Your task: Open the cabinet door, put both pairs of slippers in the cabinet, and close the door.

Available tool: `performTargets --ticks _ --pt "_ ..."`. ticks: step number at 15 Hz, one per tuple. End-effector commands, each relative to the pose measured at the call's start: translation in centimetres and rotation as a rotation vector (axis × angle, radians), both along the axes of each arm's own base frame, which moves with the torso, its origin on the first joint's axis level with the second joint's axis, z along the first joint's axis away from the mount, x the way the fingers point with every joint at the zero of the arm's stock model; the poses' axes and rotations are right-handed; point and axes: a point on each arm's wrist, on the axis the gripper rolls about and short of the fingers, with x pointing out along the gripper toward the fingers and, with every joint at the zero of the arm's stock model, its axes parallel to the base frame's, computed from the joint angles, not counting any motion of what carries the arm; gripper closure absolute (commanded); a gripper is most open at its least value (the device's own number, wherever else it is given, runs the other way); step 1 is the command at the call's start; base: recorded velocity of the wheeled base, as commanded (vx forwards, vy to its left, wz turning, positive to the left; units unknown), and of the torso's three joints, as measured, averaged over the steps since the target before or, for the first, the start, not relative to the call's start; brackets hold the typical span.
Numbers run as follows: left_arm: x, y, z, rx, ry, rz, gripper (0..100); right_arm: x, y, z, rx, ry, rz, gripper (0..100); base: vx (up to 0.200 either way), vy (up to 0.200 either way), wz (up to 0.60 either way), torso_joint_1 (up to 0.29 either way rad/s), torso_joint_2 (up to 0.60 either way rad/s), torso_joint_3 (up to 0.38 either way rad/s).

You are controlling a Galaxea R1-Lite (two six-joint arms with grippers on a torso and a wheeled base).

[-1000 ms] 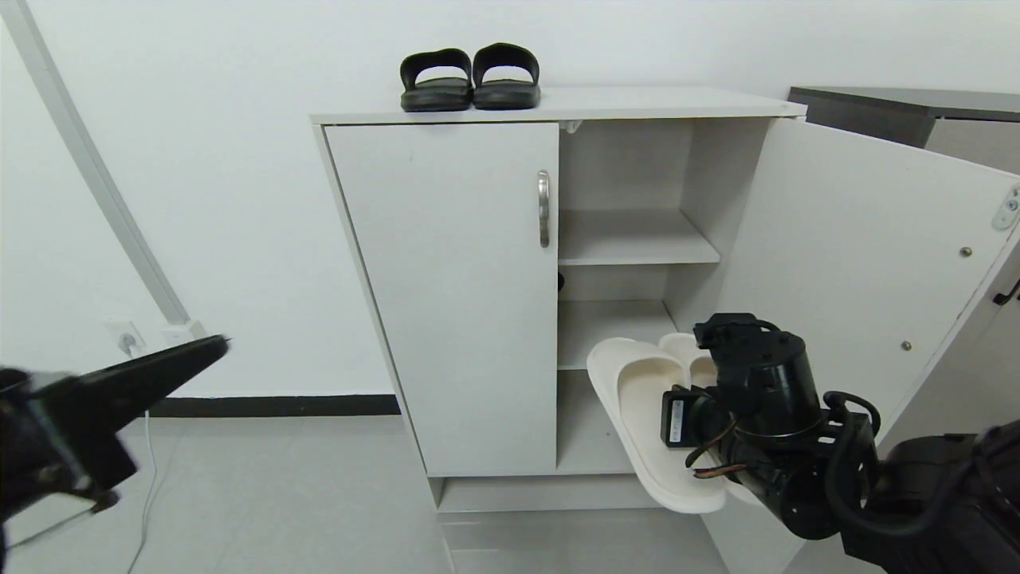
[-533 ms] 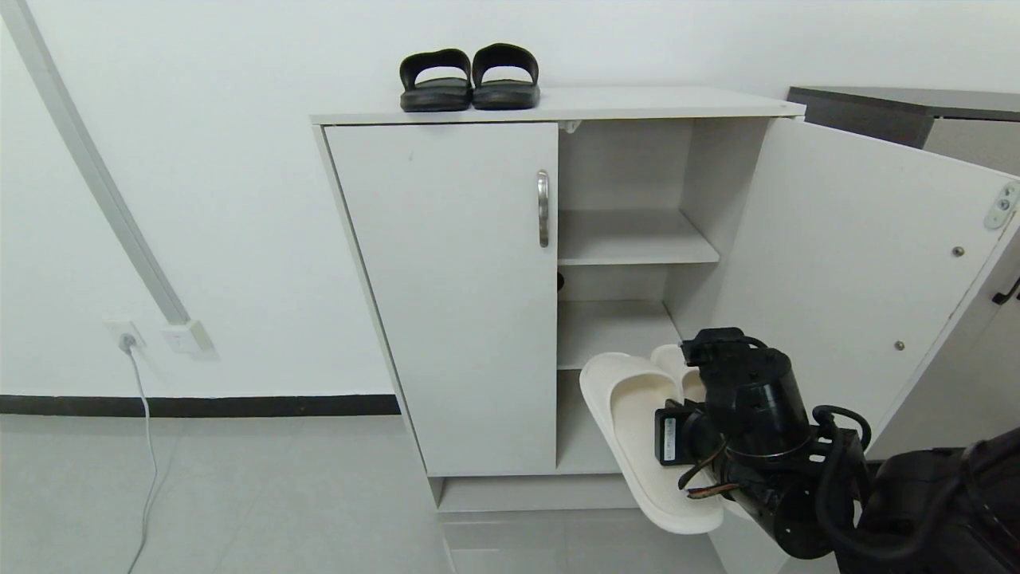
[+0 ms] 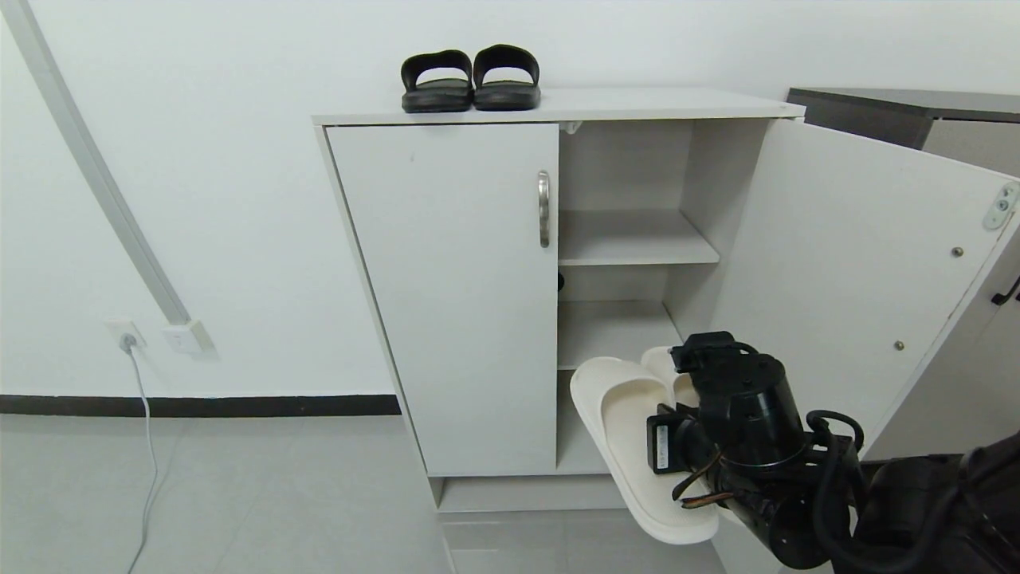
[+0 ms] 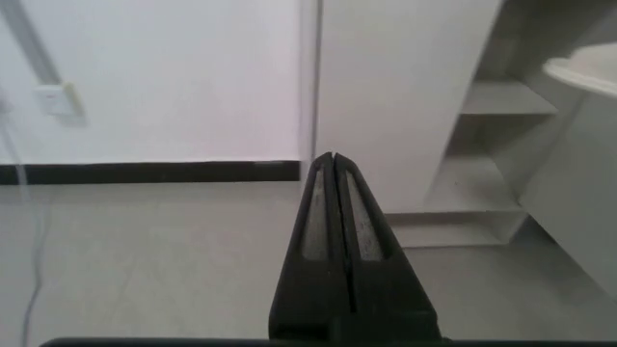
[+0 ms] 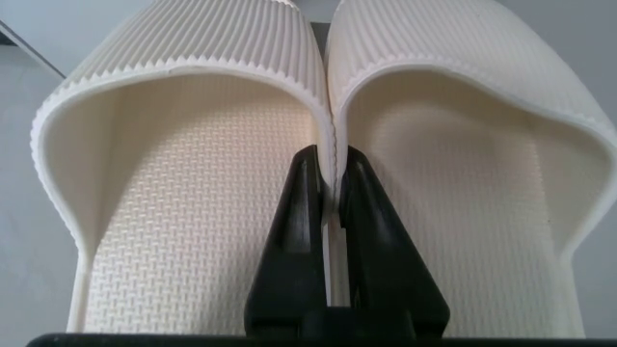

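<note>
A white cabinet (image 3: 446,303) stands against the wall with its right door (image 3: 845,263) swung open and its left door shut. A pair of black slippers (image 3: 470,78) sits on the cabinet top. My right gripper (image 5: 328,207) is shut on the touching inner edges of a pair of white slippers (image 3: 629,430), held side by side in front of the open lower shelves. In the right wrist view the white slippers (image 5: 193,212) sit on either side of the fingers. My left gripper (image 4: 333,193) is shut on nothing, low over the floor, pointing toward the cabinet (image 4: 405,96).
Empty shelves (image 3: 633,239) show inside the open right half. A grey cabinet (image 3: 916,112) stands behind the open door. A wall socket with a cable (image 3: 127,343) and a slanted wall strip (image 3: 88,167) are at the left. Bare tiled floor (image 3: 239,494) lies in front.
The left arm has dropped out of the head view's left side. The right arm with the white slippers has shifted slightly down and to the left.
</note>
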Motion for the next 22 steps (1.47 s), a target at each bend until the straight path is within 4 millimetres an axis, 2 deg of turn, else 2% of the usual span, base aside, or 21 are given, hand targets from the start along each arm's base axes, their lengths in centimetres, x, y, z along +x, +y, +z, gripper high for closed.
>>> performTargets --ticks 1,5,7,9,11,14,22 --pt "-0.5 0.1 -0.4 0.022 -0.025 0.025 100 -0.3 0.3 0.1 0.01 -0.012 0.012 100 0.0 0.0 0.0 0.0 0.0 0.0" --pt "-0.7 0.0 -0.5 0.04 -0.059 0.029 100 -0.1 0.4 0.2 0.009 -0.027 -0.01 100 0.0 0.0 0.0 0.0 0.0 0.0" --pt "-0.7 0.0 -0.5 0.035 -0.059 0.03 100 2.1 0.3 0.9 0.017 -0.06 -0.064 100 0.0 0.0 0.0 0.0 0.0 0.0" --pt "-0.7 0.0 -0.5 0.047 -0.059 0.015 100 4.1 1.4 1.7 0.021 -0.106 -0.131 100 0.0 0.0 0.0 0.0 0.0 0.0" --pt "-0.7 0.0 -0.5 0.047 -0.059 0.015 100 5.1 2.0 1.0 -0.014 -0.118 -0.205 100 0.0 -0.2 0.0 -0.002 0.0 0.002" --pt "-0.7 0.0 -0.5 0.045 -0.059 0.015 100 5.0 2.1 0.4 -0.025 -0.107 -0.2 100 0.0 -0.2 0.0 0.009 0.0 0.001" --pt "-0.7 0.0 -0.5 0.042 -0.058 0.014 100 3.3 3.0 -1.1 -0.035 -0.08 -0.112 100 0.0 0.0 0.0 0.0 0.0 0.0"
